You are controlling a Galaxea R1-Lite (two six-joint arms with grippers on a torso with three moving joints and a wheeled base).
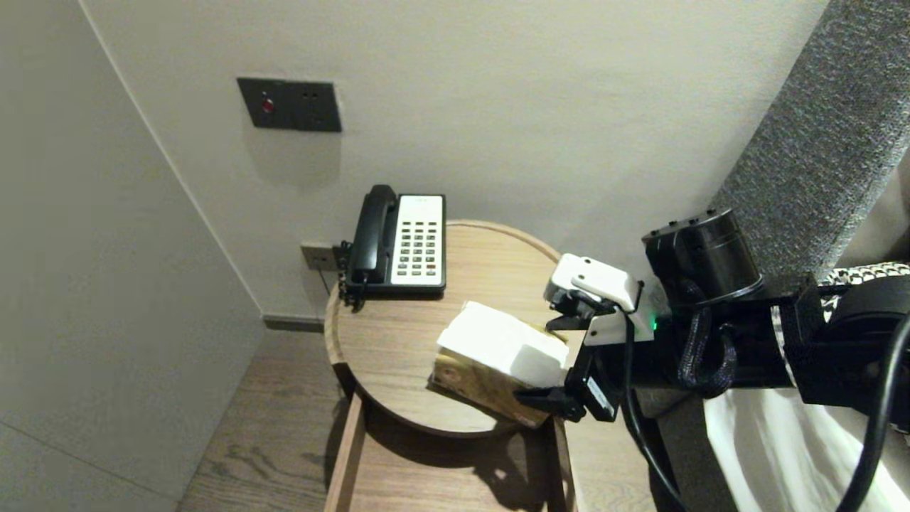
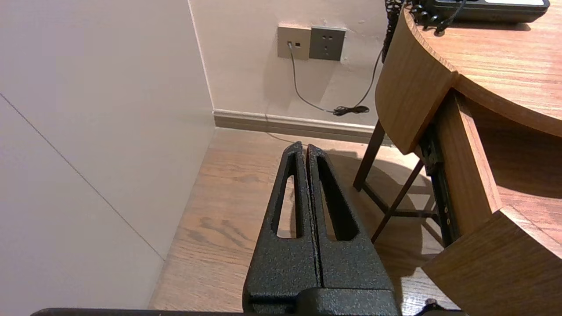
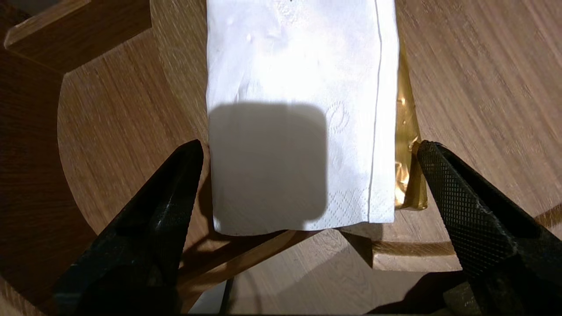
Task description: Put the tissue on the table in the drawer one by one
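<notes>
**Open gripper is sitting around the tissue pack**

The right gripper (image 1: 544, 360) is reaching in over the right edge of the round wooden table (image 1: 398, 341). Its two fingers are standing wide apart, one on each side of the tissue pack (image 1: 501, 348). They are just beside the pack's near end, and nothing is being squeezed. The pack is lying near the table's front edge, on the robot's right side. White tissues are showing on top and a shiny gold wrapper (image 3: 406, 145) is peeking out along one side. A phone (image 1: 398, 242) is resting at the back of the table, well apart from the pack. A drawer (image 1: 346, 455) is standing open under the table. The left gripper (image 2: 306, 149) is hanging low beside the table, over the wooden floor (image 2: 219, 210), with its fingers pressed together and holding nothing.
</notes>
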